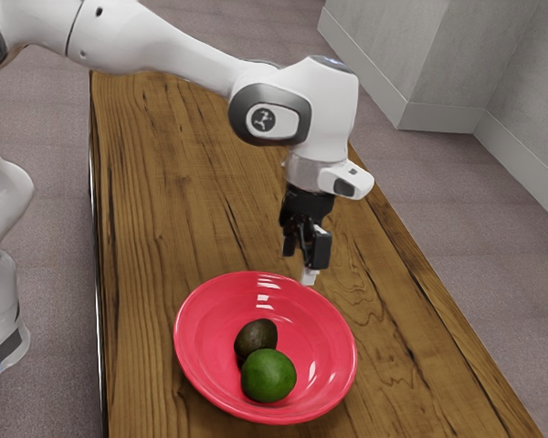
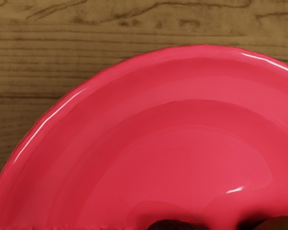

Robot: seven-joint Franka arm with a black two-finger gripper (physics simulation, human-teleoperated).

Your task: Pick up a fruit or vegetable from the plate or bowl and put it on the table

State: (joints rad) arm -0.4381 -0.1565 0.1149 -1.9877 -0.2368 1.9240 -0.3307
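From here the pincer is hovering above the bowl, approx. over its rim; open or closed, can't tell. Step now is prob. the approach, pre-grasp. Lime and avocado are both lying in the bowl, seemingly touching. Next move is calling for a shift over one of them, then a descent w/o bumping its neighbor; tabletop is waiting for later. Lime's looking round, deep green, w/ faint mottling; avocado's looking v. dark, brownish.
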